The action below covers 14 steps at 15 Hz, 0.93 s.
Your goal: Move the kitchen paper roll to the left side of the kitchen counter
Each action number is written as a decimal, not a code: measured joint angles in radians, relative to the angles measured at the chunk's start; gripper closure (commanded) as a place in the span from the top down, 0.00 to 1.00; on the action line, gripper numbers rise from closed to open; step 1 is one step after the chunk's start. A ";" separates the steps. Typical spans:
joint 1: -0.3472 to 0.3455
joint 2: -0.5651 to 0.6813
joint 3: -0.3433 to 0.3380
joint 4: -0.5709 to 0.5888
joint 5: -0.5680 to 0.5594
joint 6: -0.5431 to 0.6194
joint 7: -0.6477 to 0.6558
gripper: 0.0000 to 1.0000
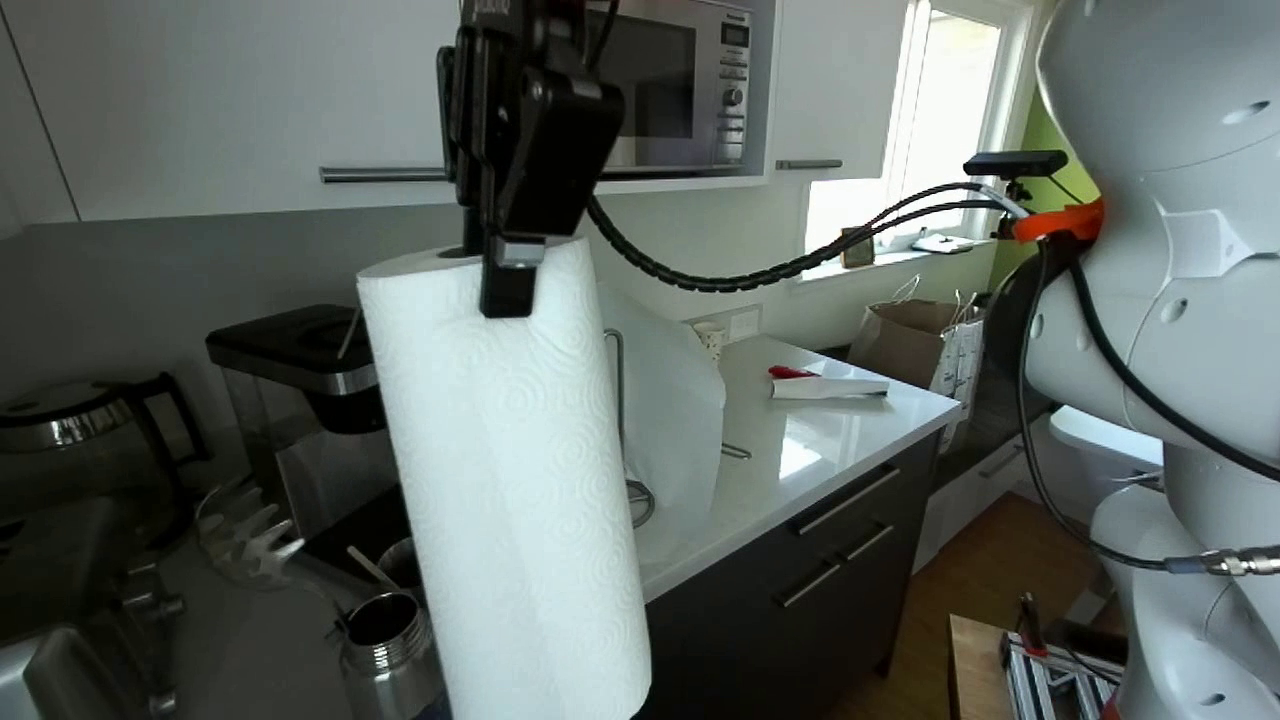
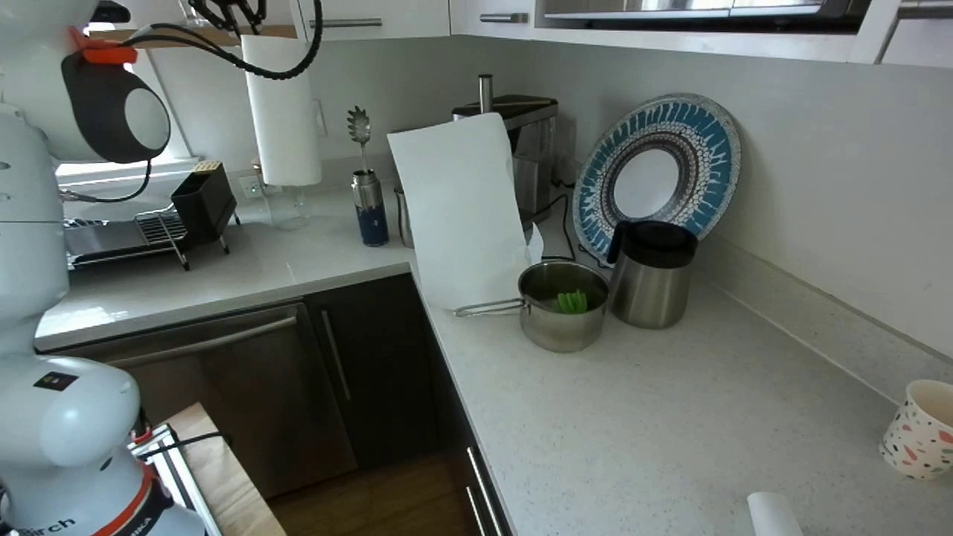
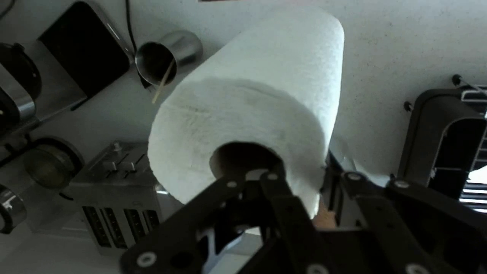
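Crossing the long tabletop point(image 2: 670, 417) with the load carried high seems the step in hand, and a slow, level path would serve it best. In both exterior views the kitchen paper roll point(image 1: 520, 480) hangs in the air, slightly tilted, clear of that surface. The end effector point(image 3: 296, 169) is clamped on its upper rim, one finger inside the hollow core, the other against the outside. Because only that rim is pinched, the load could swing; gentle stops are advisable, and the base should bear fully, upright, before any release.

Smooth, pale and glossy, the tabletop shows fine speckles above dark, flat cabinet fronts point(image 1: 760, 610). The dish rack point(image 2: 160, 228) is partly thin wire. The kitchen paper roll is a white cylinder of soft paper embossed with swirls, likely to dent under pressure. Steel above and blue below, the slim metal bottle point(image 2: 370, 207) holds a toothed utensil point(image 2: 359, 125) upright, worth passing wide.
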 measured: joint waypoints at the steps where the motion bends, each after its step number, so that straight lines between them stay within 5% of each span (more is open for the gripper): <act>1: 0.025 0.000 -0.016 0.000 -0.037 -0.014 0.000 0.07; 4: 0.052 0.009 -0.040 0.000 -0.062 0.002 0.001 0.07; 9: 0.023 0.057 -0.043 0.002 -0.004 0.207 0.050 0.07; 10: 0.015 0.067 -0.043 0.002 0.022 0.243 0.061 0.27; 13: 0.012 0.078 -0.047 0.002 0.028 0.253 0.062 0.27; 14: 0.013 0.077 -0.047 0.002 0.028 0.253 0.062 0.07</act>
